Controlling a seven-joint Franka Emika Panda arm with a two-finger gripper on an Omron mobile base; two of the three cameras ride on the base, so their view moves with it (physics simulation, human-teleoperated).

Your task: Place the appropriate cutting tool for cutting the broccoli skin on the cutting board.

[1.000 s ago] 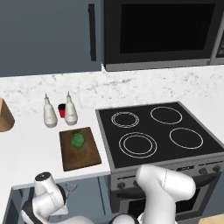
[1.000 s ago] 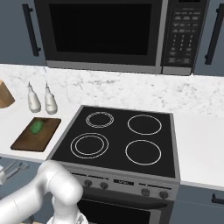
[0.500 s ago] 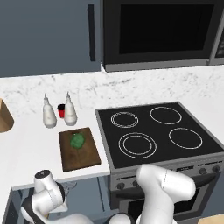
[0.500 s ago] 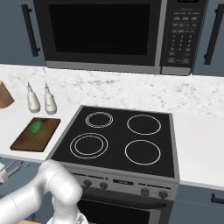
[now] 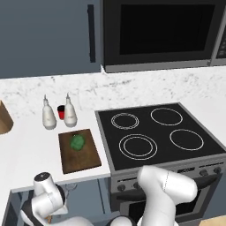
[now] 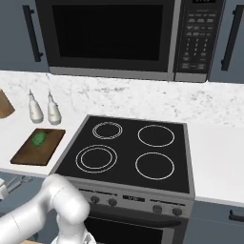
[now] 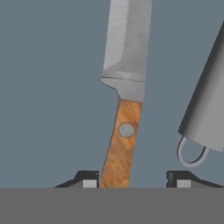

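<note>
Grey drawer floor [image 7: 48,87] under the hand, bearing the knife [image 7: 124,87] with orange-brown handle nearest; nothing shifted on the white counter [image 5: 31,150] since the earlier frames, broccoli [image 5: 77,142] sitting as before on the cutting board [image 5: 79,152] left of the stove [image 5: 159,134]; gripper [image 7: 136,181] spread wide, handle between the fingertips [image 7: 89,183], contact not discernible; silver utensil [image 7: 205,109] just right.
</note>
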